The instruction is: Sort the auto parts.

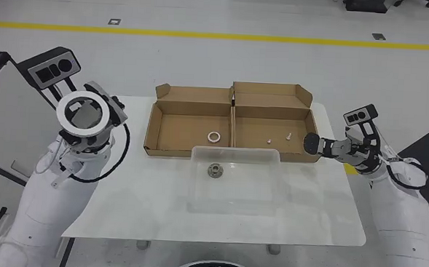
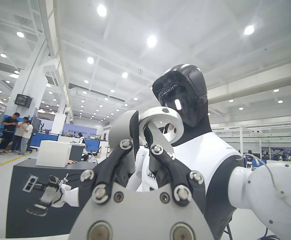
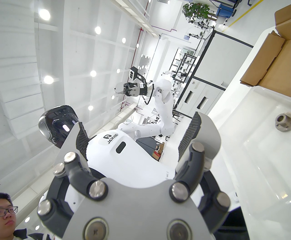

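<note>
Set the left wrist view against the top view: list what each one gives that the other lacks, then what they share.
Left wrist view: one finger of the left gripper through the hole of a silver ring. Top view: the cardboard box with a pale ring in its left compartment and small parts in its right, and the clear tray holding a dark part. Both: the left gripper holding the silver ring, and the right gripper.

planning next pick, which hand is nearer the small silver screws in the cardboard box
Right hand: at that box's right end beside the screws. Left hand: raised by the white table's left edge.
</note>
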Tool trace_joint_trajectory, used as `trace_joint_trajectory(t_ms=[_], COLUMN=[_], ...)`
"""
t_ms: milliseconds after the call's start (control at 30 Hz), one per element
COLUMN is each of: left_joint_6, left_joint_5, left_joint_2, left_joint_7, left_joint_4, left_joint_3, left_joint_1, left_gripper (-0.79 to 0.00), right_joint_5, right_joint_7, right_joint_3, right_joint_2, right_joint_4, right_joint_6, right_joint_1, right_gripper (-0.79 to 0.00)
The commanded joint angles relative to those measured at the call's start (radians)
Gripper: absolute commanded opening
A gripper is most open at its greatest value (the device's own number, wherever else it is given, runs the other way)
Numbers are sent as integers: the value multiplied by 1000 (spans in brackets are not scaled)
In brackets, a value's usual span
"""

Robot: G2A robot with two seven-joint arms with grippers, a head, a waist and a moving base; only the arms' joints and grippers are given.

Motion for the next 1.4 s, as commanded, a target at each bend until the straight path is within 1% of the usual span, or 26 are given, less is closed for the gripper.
trace_joint_trajectory(t_ms=[0,133,300,433,533,667,767,900,1000,1167,1233,1300,1367], left_joint_6=[30,78,170,250,297,392,433,467,498,507,518,511,510], left_joint_5=[31,138,347,481,529,623,766,939,1006,1150,1166,1222,1230], left_joint_2=[-2,-11,-24,-37,-51,-67,-75,-84,-91,-97,-102,-107,-115], left_joint_7=[16,51,101,145,162,126,70,0,-54,-148,-154,-179,-160], left_joint_4=[-9,0,33,67,103,198,272,350,394,452,473,488,516], left_joint_3=[1,16,51,89,135,195,233,289,334,401,424,452,474], left_joint_1=[11,14,-22,-81,-158,-288,-380,-461,-487,-520,-524,-542,-551], left_gripper=[-785,-785,-785,-785,-785,-785,-785,-785,-785,-785,-785,-785,-785], right_joint_5=[0,0,0,0,0,0,0,0,0,0,0,0,0], right_joint_7=[0,0,0,0,0,0,0,0,0,0,0,0,0], right_joint_3=[0,0,0,0,0,0,0,0,0,0,0,0,0], right_joint_2=[0,0,0,0,0,0,0,0,0,0,0,0,0], right_joint_4=[0,0,0,0,0,0,0,0,0,0,0,0,0], right_joint_6=[0,0,0,0,0,0,0,0,0,0,0,0,0], right_joint_1=[0,0,0,0,0,0,0,0,0,0,0,0,0], right_gripper=[0,0,0,0,0,0,0,0,0,0,0,0,0])
